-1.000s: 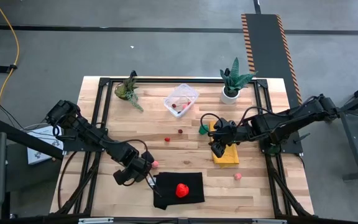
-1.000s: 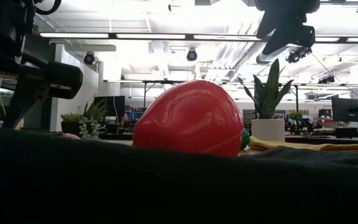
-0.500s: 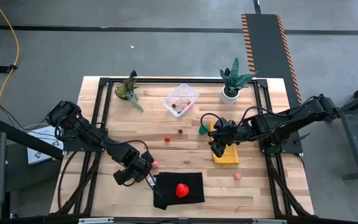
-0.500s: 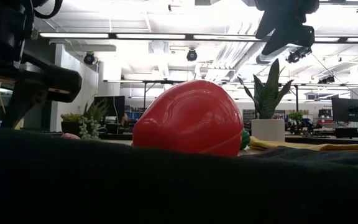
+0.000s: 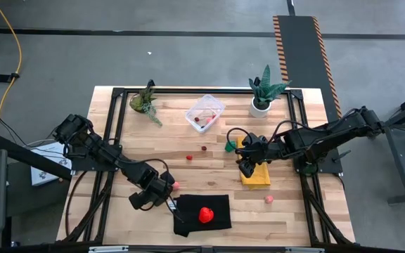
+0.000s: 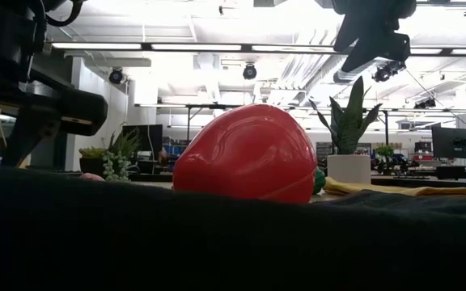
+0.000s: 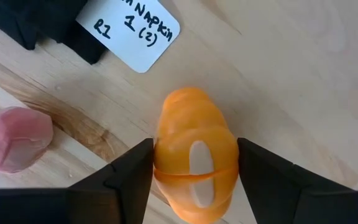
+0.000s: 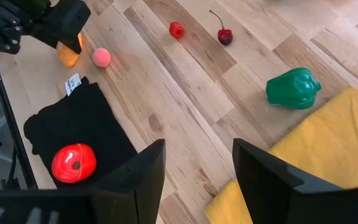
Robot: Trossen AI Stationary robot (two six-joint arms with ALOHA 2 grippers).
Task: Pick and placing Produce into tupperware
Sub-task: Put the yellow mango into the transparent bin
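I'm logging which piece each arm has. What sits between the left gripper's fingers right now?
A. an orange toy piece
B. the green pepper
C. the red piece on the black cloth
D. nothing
A: in the left wrist view the left gripper has its fingers on either side of the orange piece, against it.

Open lab hall: strip lights (image 6: 209, 47), concrete floor (image 5: 188, 60).

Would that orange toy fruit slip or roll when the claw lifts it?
The orange piece looks smooth, rounded and glossy, so it may squirm between the left gripper's fingers. It's probably light hollow plastic. Set loose on the wooden table, it would likely roll.
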